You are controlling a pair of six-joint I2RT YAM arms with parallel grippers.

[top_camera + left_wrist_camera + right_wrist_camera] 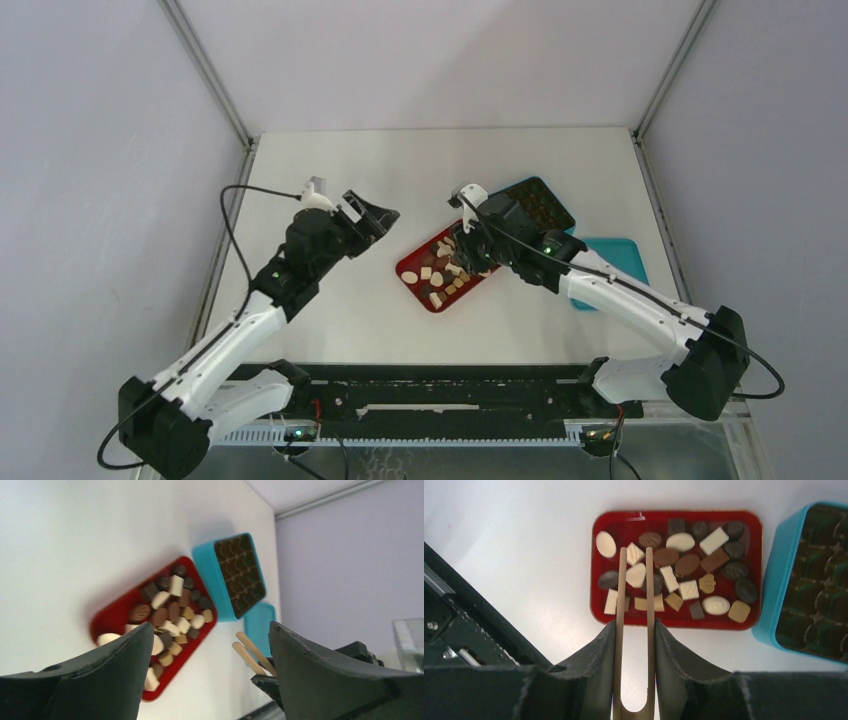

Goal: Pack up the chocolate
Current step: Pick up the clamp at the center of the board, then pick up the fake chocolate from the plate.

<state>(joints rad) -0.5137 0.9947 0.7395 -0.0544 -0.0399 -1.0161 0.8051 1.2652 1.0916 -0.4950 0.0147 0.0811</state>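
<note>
Many small chocolate pieces [666, 556], dark brown, tan and cream, lie in a red tray [724, 624] at mid table [405, 268]. My right gripper [635, 625] is shut on wooden tongs [621, 605] and hovers above the tray's near edge [472, 250]. The tong arms stand apart, their tips on either side of a cream piece [636, 575]. My left gripper [210, 630] is open and empty, raised left of the tray [372, 215]. It looks down on the chocolates [170, 615] and the tongs [250, 652].
A teal box [774, 580] with a dark brown grid insert [540, 203] stands right behind the tray. Its teal lid [615, 262] lies flat to the right, under the right arm. Grey walls enclose the white table.
</note>
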